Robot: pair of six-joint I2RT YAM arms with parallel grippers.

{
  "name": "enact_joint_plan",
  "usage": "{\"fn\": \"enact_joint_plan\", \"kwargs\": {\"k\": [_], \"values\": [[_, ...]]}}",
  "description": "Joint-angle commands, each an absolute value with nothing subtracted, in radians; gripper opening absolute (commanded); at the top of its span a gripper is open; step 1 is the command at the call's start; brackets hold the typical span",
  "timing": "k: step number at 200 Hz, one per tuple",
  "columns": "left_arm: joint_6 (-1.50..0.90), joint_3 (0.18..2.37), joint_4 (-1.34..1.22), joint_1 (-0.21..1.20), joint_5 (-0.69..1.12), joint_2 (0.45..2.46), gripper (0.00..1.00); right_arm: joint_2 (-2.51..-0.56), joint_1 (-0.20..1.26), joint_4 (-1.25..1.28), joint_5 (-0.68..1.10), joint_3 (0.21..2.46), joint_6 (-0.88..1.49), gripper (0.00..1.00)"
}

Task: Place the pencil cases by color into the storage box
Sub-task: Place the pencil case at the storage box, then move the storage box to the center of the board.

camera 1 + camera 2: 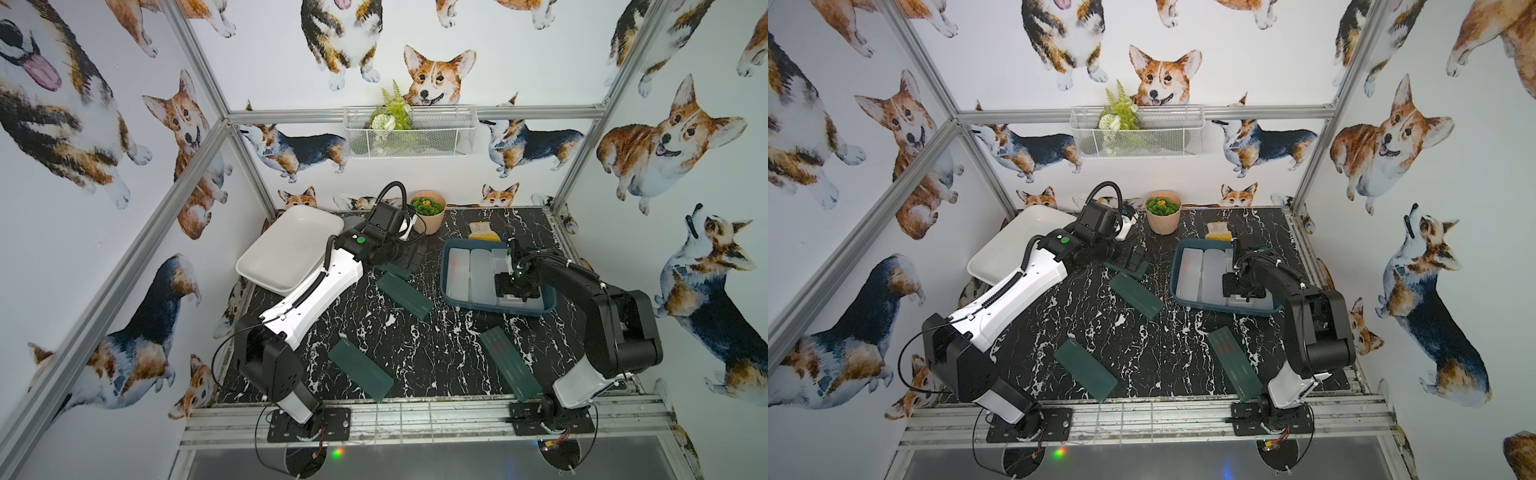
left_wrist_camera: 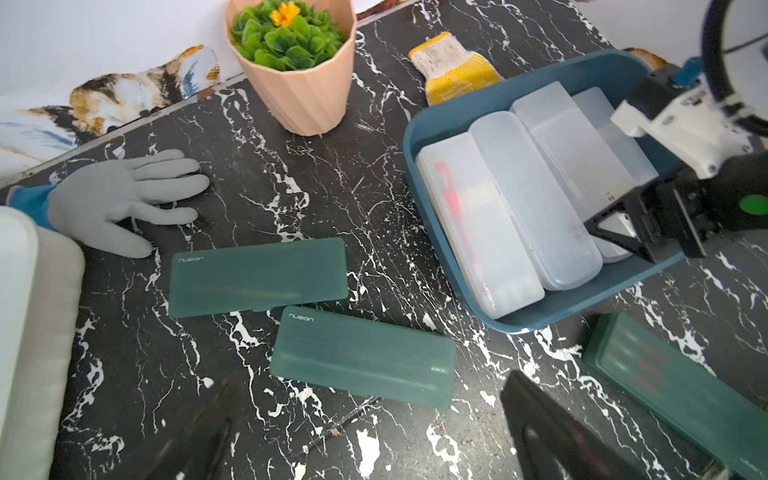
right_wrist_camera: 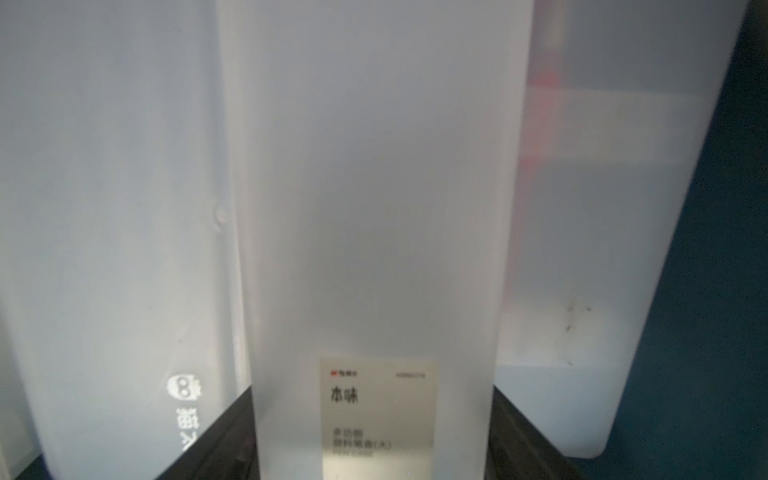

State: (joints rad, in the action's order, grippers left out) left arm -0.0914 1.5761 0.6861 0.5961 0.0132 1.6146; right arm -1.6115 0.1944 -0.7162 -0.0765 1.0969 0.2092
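Several frosted clear-white pencil cases [image 1: 480, 274] [image 2: 536, 203] lie side by side in the dark teal-blue storage box [image 1: 446, 270] [image 1: 1177, 270] [image 2: 449, 120]. My right gripper [image 1: 515, 286] [image 1: 1241, 286] [image 3: 372, 386] is down in that box. Its fingers flank one labelled frosted case [image 3: 374, 208], which hides whether they touch it. Dark green cases [image 1: 405, 293] [image 1: 360, 369] [image 1: 510, 362] [image 2: 257, 276] [image 2: 363, 357] lie on the black marble table. My left gripper [image 1: 409, 257] [image 2: 374, 440] hovers open and empty above the two far green ones. The white storage box [image 1: 286, 253] [image 2: 25, 332] stands tilted at the far left.
A tan plant pot [image 1: 428, 216] [image 2: 291, 70] and a yellow glove [image 1: 482, 232] [image 2: 453, 70] sit at the back of the table. A grey glove [image 2: 124, 199] lies beside the white box. A white wire basket [image 1: 409, 131] hangs on the rear wall.
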Motion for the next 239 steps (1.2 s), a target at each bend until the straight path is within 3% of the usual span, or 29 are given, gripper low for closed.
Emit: {"fn": "enact_joint_plan", "kwargs": {"k": [1,13,34,89,151,239], "values": [[-0.139,1.582,0.673,0.551,0.021,1.623,1.00,-1.565,0.193,-0.717,-0.095,1.091,0.209,0.86],[-0.164,1.581,0.667,0.518,0.024,1.626,1.00,-1.536,0.193,-0.711,-0.105,1.088,0.207,0.91],[-0.216,1.575,0.650,0.464,0.024,1.626,1.00,-1.496,0.193,-0.721,-0.104,1.095,0.200,0.92],[-0.321,1.597,0.622,0.342,-0.053,1.652,1.00,-1.343,0.193,-0.672,-0.007,1.073,0.210,0.92],[-0.363,1.644,0.653,0.250,-0.077,1.704,1.00,-1.318,0.198,-0.666,0.060,1.061,0.234,0.92],[-0.357,1.481,0.650,0.292,-0.108,1.553,1.00,-1.689,0.162,-0.610,0.154,1.347,0.252,0.91]]}}
